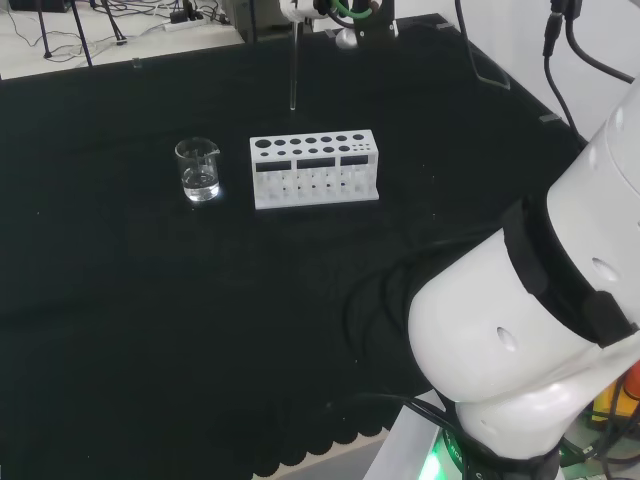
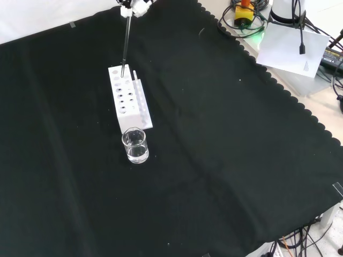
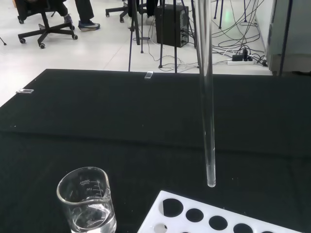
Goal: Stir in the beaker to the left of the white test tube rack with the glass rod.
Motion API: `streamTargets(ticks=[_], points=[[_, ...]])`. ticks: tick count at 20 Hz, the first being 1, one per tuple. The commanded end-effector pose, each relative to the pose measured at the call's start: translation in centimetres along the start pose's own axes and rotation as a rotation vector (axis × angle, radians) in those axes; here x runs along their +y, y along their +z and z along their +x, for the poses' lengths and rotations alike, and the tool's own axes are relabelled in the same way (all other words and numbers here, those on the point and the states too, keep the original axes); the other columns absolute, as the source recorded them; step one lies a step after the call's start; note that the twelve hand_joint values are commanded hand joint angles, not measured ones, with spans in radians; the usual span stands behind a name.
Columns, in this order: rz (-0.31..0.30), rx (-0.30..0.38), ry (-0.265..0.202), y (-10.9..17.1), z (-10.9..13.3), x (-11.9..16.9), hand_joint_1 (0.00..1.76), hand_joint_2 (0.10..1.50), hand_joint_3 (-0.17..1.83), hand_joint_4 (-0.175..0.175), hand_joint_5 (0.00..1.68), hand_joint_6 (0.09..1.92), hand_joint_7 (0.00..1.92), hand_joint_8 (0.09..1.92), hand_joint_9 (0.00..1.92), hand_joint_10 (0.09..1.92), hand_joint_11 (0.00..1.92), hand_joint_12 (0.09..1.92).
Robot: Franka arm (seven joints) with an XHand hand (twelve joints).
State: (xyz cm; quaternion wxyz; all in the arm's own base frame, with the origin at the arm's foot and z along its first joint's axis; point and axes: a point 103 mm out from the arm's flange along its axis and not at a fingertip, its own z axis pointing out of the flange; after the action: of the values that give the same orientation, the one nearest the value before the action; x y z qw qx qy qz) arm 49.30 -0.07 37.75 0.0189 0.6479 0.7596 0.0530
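Glass rod hangs upright below my hand, its lower tip in the air just above the white test tube rack. My fingers clamp it (they sit at the front view's top edge). The beaker, holding some clear liquid, stands on the desk beside the rack, well below my hand.

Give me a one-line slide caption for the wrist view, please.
A glass rod hangs above a white test tube rack, beside a beaker holding clear liquid.
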Motion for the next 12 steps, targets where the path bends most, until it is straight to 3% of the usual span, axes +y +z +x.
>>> streamTargets(ticks=[1, 7, 12], points=[[0.004, -0.011, 0.006, 0.1, 0.2, 0.0, 1.30, 1.13, -0.17, -0.175, 1.24, 0.27, 1.10, 1.15, 1.62, 0.94, 1.64, 0.71], [0.018, -0.012, -0.003, 0.2, 1.2, 0.8, 1.30, 1.13, -0.17, -0.175, 1.25, 0.27, 1.10, 1.15, 1.62, 0.94, 1.64, 0.71], [0.020, -0.009, -0.053, -1.0, 3.5, 1.6, 1.30, 1.13, -0.17, -0.175, 1.25, 0.26, 1.10, 1.15, 1.62, 0.94, 1.64, 0.71]])
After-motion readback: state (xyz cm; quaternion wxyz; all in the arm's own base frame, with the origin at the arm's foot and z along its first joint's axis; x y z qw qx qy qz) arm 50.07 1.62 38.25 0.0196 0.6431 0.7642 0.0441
